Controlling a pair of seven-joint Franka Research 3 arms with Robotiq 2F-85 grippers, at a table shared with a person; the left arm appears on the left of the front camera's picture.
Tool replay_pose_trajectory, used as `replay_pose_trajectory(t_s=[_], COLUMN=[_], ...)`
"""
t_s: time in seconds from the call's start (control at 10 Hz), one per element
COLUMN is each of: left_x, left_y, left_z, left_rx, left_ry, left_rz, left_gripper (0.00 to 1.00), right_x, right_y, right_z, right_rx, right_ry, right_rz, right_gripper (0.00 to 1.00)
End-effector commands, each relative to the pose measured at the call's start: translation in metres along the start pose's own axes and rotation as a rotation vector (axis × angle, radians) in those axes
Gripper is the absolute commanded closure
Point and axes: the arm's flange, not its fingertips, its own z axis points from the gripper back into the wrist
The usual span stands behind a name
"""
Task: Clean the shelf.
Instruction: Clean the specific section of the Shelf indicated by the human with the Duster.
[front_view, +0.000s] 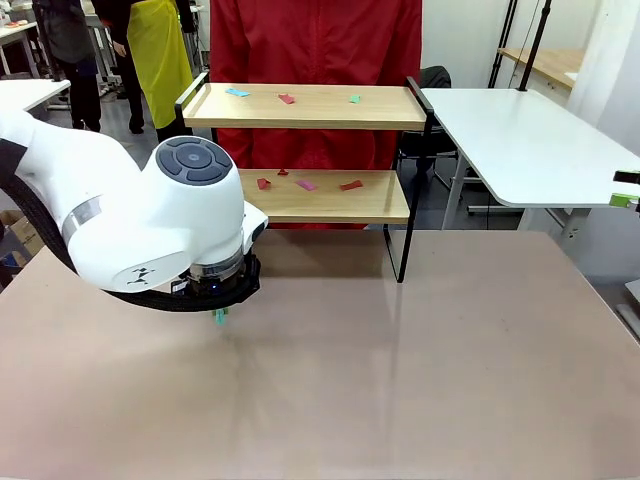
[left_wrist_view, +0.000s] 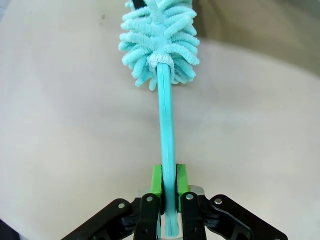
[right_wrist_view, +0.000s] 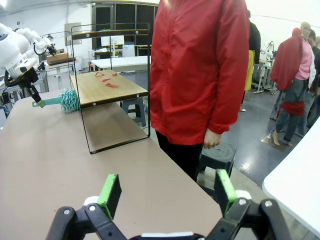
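In the front view the shelf (front_view: 310, 150) stands at upper centre of the frame, on the far edge of the brown table (front_view: 420, 380), with a person in a red jacket (front_view: 315, 40) right behind it. Small coloured scraps (front_view: 287, 98) lie on the upper board and more on the lower one, so no sweeping shows as done. The left arm (front_view: 150, 220) bulks in the left half, low over the table and short of the shelf. A teal tip of the duster (front_view: 220, 318) pokes out beneath its wrist.

In the left wrist view, the left gripper (left_wrist_view: 169, 175) at bottom centre has its green pads pressed together on the duster's thin teal handle. The fluffy head is at the top of the frame, above bare table.

In the right wrist view, the right gripper (right_wrist_view: 168, 192) along the bottom edge stands spread wide with nothing between its pads. At upper left the duster's head hangs just beside the lower board's near end. Whether it touches, I cannot tell. I judge that the tool is in hand and both boards are left to clear.
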Motion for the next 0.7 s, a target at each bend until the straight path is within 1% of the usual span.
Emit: replay_pose_trajectory(t_s=[0.0, 0.1, 0.2, 0.4, 0.6], left_x=[-0.003, -0.005, -0.007, -0.008, -0.011], left_y=[0.009, 0.011, 0.014, 0.018, 0.024], left_z=[0.012, 0.016, 0.019, 0.027, 0.038], left_rx=[-0.067, -0.105, -0.110, -0.162, -0.241], left_ry=[-0.066, -0.072, -0.078, -0.086, -0.070], left_rz=[-0.041, -0.083, -0.107, -0.169, -0.266], left_gripper=[0.86, 0.86, 0.86, 0.86, 0.86], right_x=[0.007, 0.007, 0.007, 0.007, 0.007], right_y=[0.002, 0.002, 0.002, 0.002, 0.002], right_z=[-0.002, -0.002, -0.002, -0.002, -0.002], right_rx=[-0.011, -0.011, -0.011, -0.011, -0.011], right_ry=[0.027, 0.027, 0.027, 0.027, 0.027], right_rz=[-0.011, -0.011, -0.011, -0.011, -0.011], right_gripper=[0.00, 0.00, 0.00, 0.00, 0.00])
